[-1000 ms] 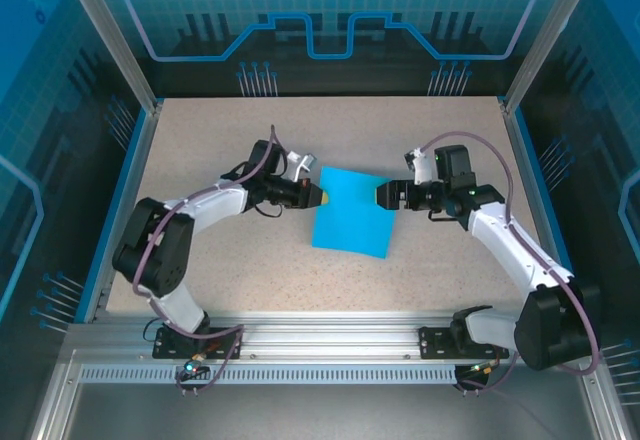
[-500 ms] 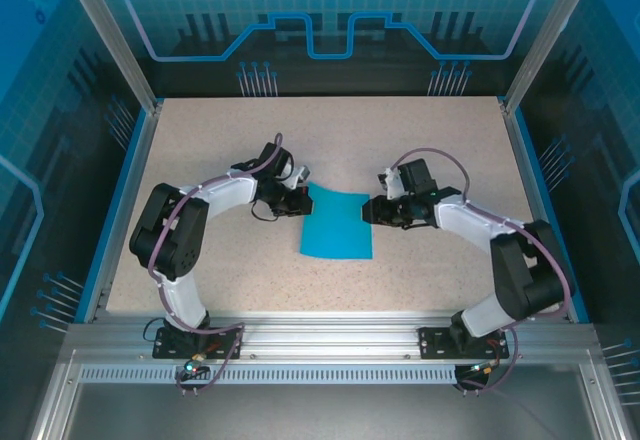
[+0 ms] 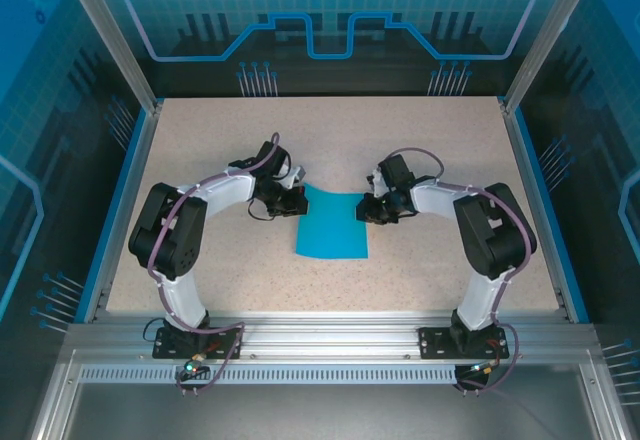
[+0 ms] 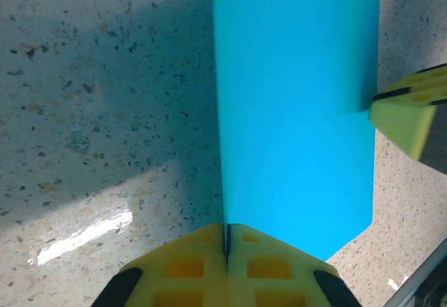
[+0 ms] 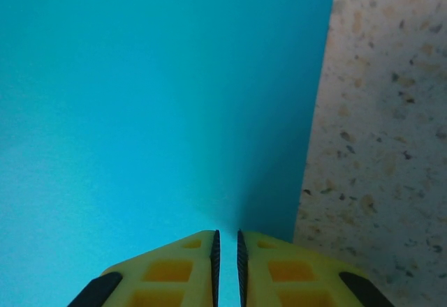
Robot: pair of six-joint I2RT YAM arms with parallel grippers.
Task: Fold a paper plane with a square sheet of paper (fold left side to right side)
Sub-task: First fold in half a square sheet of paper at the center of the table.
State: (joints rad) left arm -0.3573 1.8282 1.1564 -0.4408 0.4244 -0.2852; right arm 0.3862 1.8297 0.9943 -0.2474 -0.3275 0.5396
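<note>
Square sheet of paper (image 3: 333,225) sat mid-table on the speckled tabletop (image 3: 200,140), btwn the two grippers. Its far edge dipped in a shallow curve from corner to corner. Left gripper (image 3: 299,200) was at the sheet's far-left corner and right gripper (image 3: 366,210) at the far-right corner. Both arms were bent inward, facing each other across the paper.

Left wrist cam: yellow fingers (image 4: 181,279) were pressed tight together, no gap, w/ the sheet's (image 4: 293,111) edge running straight into the seam, so clamped on the paper. A shadow lay on the table beside the sheet. One yellow fingertip (image 4: 408,115) of the other arm touched the opposite edge.

Right wrist cam: fingers (image 5: 279,268) were drawn nearly together w/ only a thin slit left, and the blue paper (image 5: 160,111) ran down into it, but not pinched on the sheet. Bare table (image 5: 377,132) showed past the sheet's edge.
</note>
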